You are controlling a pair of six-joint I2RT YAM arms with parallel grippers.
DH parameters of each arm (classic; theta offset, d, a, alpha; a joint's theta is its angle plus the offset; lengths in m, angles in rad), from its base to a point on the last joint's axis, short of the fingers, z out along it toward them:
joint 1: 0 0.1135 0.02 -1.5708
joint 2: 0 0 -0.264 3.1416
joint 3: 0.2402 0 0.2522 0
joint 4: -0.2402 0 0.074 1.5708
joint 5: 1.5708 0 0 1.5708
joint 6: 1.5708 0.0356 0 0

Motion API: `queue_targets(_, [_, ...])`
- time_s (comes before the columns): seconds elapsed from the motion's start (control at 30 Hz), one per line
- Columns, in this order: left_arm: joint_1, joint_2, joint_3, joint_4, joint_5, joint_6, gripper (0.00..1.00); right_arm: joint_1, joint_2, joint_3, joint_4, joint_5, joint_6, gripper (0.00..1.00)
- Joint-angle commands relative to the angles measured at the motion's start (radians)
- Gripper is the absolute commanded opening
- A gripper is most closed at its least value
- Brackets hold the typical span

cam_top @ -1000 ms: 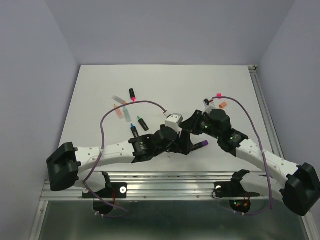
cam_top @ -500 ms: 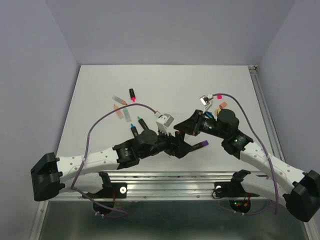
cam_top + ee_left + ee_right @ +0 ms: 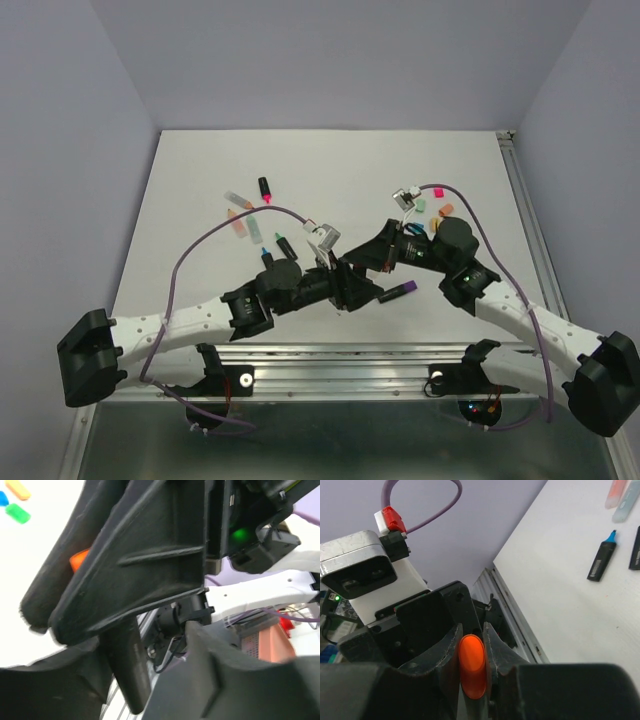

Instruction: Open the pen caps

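My right gripper (image 3: 471, 645) is shut on an orange pen cap (image 3: 471, 667), held up off the table near the front middle (image 3: 368, 268). My left gripper (image 3: 345, 288) faces it nose to nose. In the left wrist view the pen's black barrel (image 3: 125, 675) hangs between my left gripper's (image 3: 145, 680) fingers, with a gap still showing on its right side, so the jaws stand open around it. A sliver of the orange cap (image 3: 79, 560) shows between the right gripper's fingers.
A purple-capped pen (image 3: 400, 292) lies just in front of the grippers. Loose green, pink and orange caps (image 3: 434, 214) sit behind the right arm. Several uncapped pens (image 3: 262, 228) lie at the left, among them a blue-tipped one (image 3: 601, 555). The table's front rail (image 3: 330, 352) runs below.
My left arm has risen, its fingers still by the right gripper. Its jaws have narrowed around the pen barrel. The right gripper has tilted toward it, still gripping the orange cap.
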Motion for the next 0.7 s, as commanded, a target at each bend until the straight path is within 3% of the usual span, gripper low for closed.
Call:
queue_targets(0.0, [0.005, 0.02, 0.014, 0.106, 0.057, 0.0, 0.55, 0.008, 0.012, -0.022, 0.09, -0.027, 0.004, 0.01])
queue_targets(0.1, [0.006, 0.018, 0.006, 0.123, 0.065, -0.012, 0.24, 0.008, 0.017, -0.021, 0.087, -0.024, -0.004, 0.01])
queue_targets(0.13, [0.005, 0.017, 0.005, 0.131, 0.065, -0.014, 0.02, 0.008, 0.014, -0.024, 0.08, -0.016, -0.009, 0.01])
queue_targets(0.3, [0.006, 0.002, -0.035, 0.183, 0.068, -0.026, 0.0, 0.009, 0.009, -0.028, 0.07, 0.007, -0.033, 0.01])
queue_targets(0.47, [0.003, -0.029, -0.11, 0.282, 0.109, -0.046, 0.0, 0.006, 0.023, 0.019, -0.002, 0.203, -0.117, 0.01])
queue_targets(0.67, [-0.04, -0.034, -0.175, 0.319, 0.134, -0.071, 0.0, -0.159, 0.158, 0.177, 0.012, 0.357, -0.148, 0.01])
